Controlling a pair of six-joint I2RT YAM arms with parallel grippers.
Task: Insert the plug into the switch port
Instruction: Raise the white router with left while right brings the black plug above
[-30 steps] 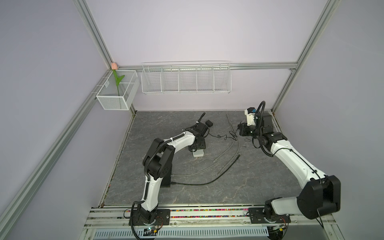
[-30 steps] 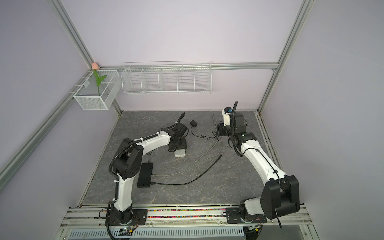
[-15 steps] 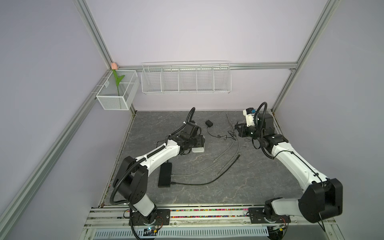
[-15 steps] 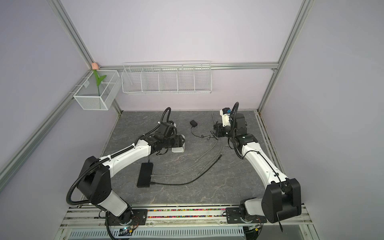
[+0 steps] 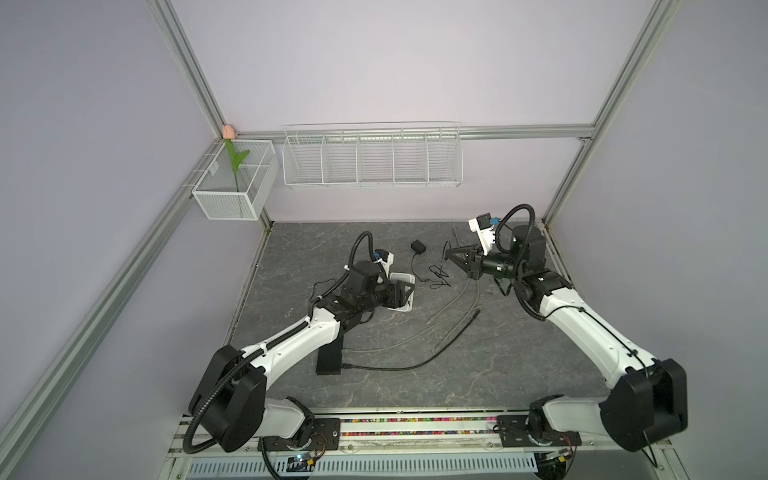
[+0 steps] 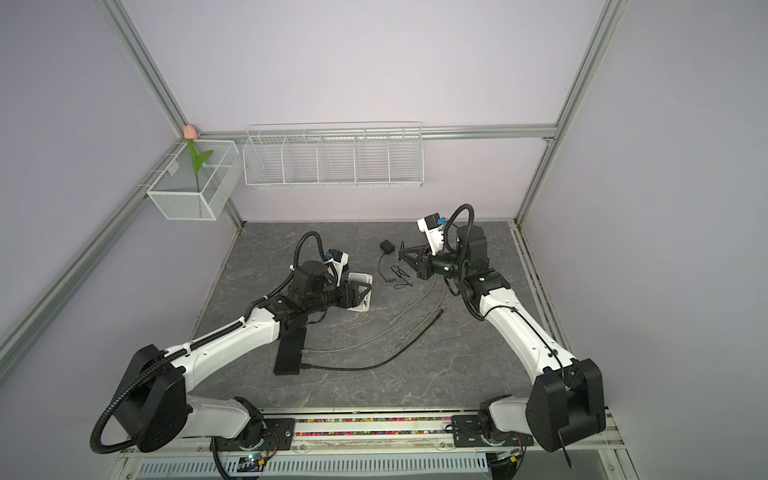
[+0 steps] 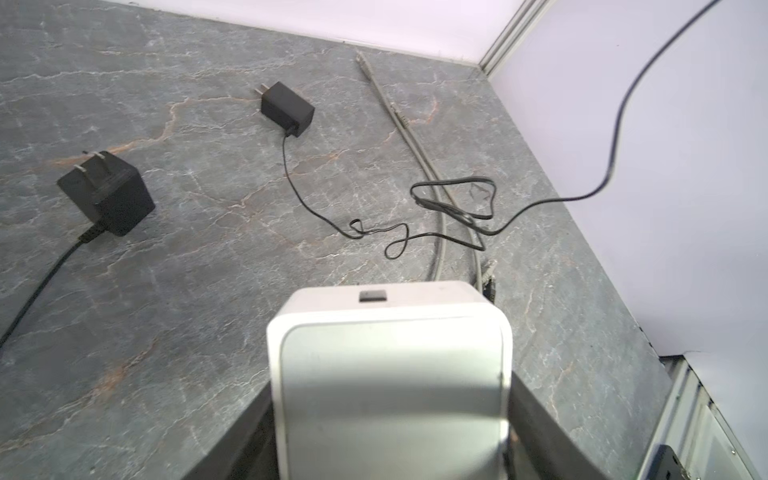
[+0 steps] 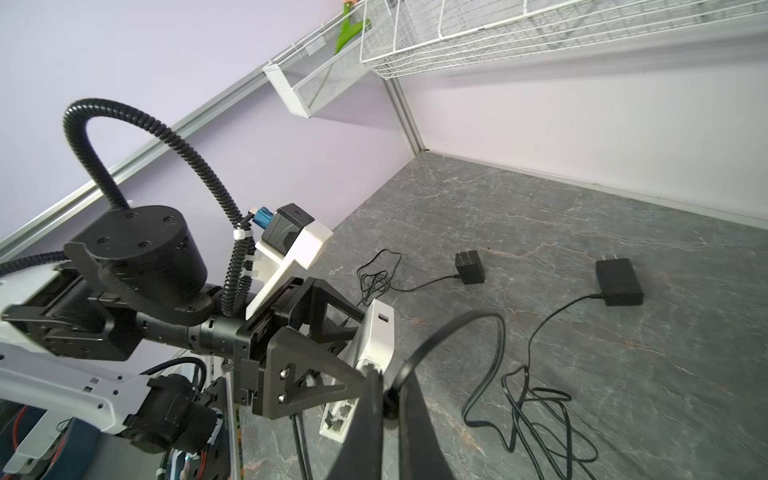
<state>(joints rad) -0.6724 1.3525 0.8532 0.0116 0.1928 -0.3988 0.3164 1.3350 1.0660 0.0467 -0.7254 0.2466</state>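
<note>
The switch [image 5: 401,277] [image 6: 360,276] is a white box, held off the table on its edge in my left gripper [image 5: 404,293] [image 6: 360,293]. In the left wrist view the switch [image 7: 390,374] fills the gap between the black fingers [image 7: 530,419]. My right gripper [image 5: 449,255] [image 6: 401,253] hovers to its right, shut on the small black plug [image 8: 390,401] of a thin cable [image 8: 490,365]. In the right wrist view the switch [image 8: 377,345] shows its row of ports [image 8: 343,411] just beyond my right gripper [image 8: 392,395].
The thin cable runs to a black adapter [image 5: 418,247] [image 7: 286,109] on the table. A second adapter [image 7: 108,195] lies nearby. Grey network cables [image 5: 453,305], a thick black cable [image 5: 415,363] and a flat black box [image 5: 330,353] lie mid-table. Wire baskets [image 5: 372,158] hang on the back wall.
My left arm has swung its elbow down and to the left while keeping hold of the switch. My right gripper has moved left with the plug, closer to the switch.
</note>
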